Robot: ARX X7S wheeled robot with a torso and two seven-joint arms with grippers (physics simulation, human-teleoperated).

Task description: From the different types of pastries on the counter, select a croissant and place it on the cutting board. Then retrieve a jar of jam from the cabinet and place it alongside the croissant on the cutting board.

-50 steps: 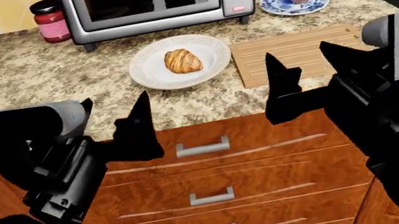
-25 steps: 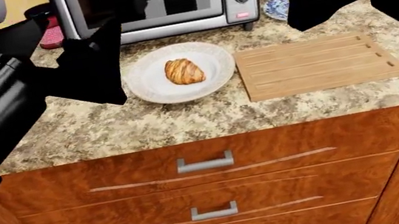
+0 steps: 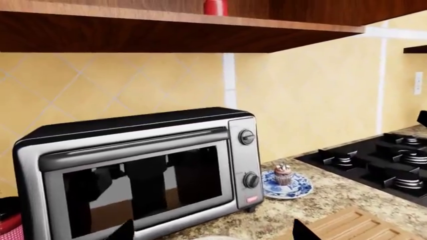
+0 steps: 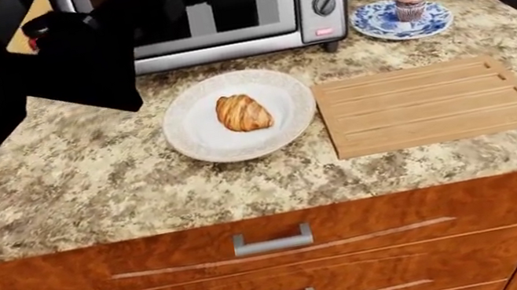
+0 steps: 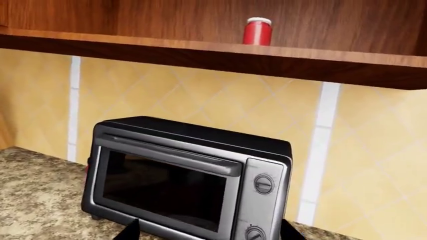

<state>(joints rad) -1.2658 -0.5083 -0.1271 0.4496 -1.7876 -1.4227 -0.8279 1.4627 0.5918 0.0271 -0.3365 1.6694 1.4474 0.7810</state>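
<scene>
1 croissant (image 4: 243,112) on plate (image 4: 196,138), 1 cupcake (image 4: 409,4) far right, 1 cutting board (image 4: 432,103), 1 jam jar (image 5: 257,31) in cabinet. Both grippers spread wide, holding nothing.

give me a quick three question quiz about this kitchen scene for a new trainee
1. True or false: the croissant lies on the cutting board.
2. What sits on the blue patterned plate?
3. The red jar stands: A) on the counter, B) on the cabinet shelf above the toaster oven, C) on the stove.

Key: 1 false, it is on the white plate. 2 the cupcake. 3 B.
</scene>
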